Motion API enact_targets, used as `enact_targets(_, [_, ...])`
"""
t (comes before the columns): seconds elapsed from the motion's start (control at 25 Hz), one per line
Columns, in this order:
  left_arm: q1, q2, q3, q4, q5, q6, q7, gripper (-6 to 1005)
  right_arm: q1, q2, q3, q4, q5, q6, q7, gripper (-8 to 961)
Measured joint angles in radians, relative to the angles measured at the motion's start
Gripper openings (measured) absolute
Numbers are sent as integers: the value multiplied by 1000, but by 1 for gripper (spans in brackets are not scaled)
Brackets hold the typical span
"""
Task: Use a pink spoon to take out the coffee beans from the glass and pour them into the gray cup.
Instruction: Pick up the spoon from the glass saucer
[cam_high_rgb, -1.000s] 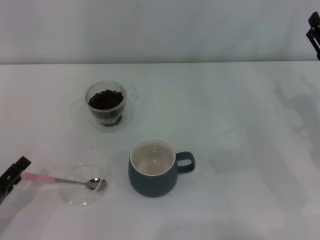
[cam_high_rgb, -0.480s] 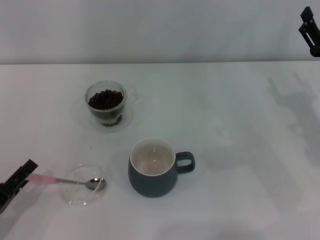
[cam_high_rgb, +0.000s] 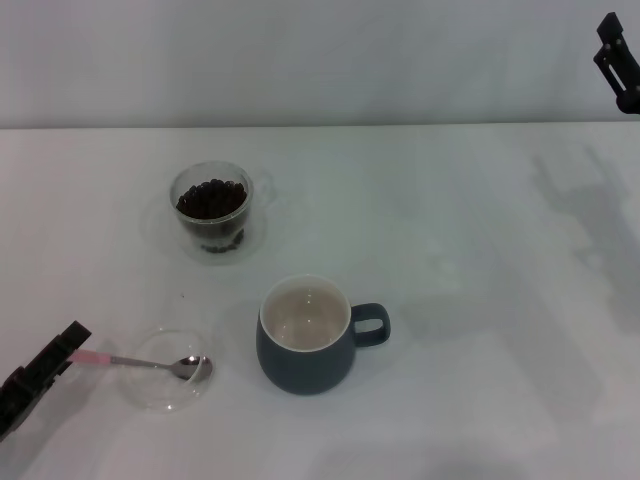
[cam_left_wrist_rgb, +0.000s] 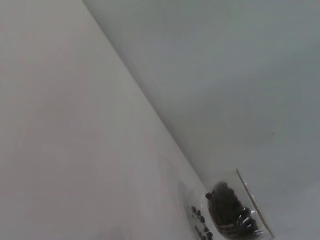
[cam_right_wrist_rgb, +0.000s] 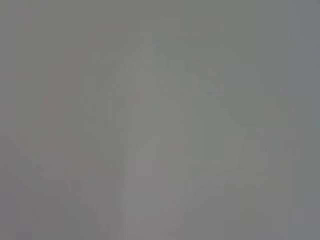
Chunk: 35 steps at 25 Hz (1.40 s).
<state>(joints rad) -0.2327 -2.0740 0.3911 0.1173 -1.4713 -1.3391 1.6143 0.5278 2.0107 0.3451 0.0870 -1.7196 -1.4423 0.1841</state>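
The pink spoon (cam_high_rgb: 140, 362) lies with its metal bowl in a shallow clear dish (cam_high_rgb: 160, 396) at the front left, its pink handle pointing left. My left gripper (cam_high_rgb: 62, 352) reaches in from the lower left corner and covers the tip of that handle. The glass (cam_high_rgb: 212, 236) with coffee beans (cam_high_rgb: 211, 198) stands behind the dish. It also shows in the left wrist view as the glass (cam_left_wrist_rgb: 250, 212) holding dark beans (cam_left_wrist_rgb: 222, 207). The gray cup (cam_high_rgb: 300, 365) stands right of the dish, cream inside showing and handle to the right. My right gripper (cam_high_rgb: 620, 58) hangs at the top right edge.
Everything stands on a white table (cam_high_rgb: 480, 300) with a pale wall behind it. The table's right half holds only the arm's shadows. The right wrist view is a blank grey field.
My left gripper has slid right along the pink handle, so less pink shows now. The right gripper has risen slightly at the top right edge. Spoon, glass and cup have not moved.
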Motion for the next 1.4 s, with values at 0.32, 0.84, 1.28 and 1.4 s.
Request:
enact_targets(0.32, [-2, -1, -3, -4, -3, 0, 3, 636, -3, -1, 2, -5, 1, -1, 0, 827])
enact_targets(0.84, [-8, 0, 0, -4, -3, -9, 4, 186, -8, -3, 6, -7, 9, 3, 0, 828])
enact_targets(1.28, [-1, 19, 0, 19, -33, -111, -50, 127, -15, -4, 6, -7, 14, -1, 0, 828])
enact_targets(1.4, [-1, 21, 6, 44, -24, -119, -82, 127, -18, -2, 6, -7, 19, -4, 0, 828])
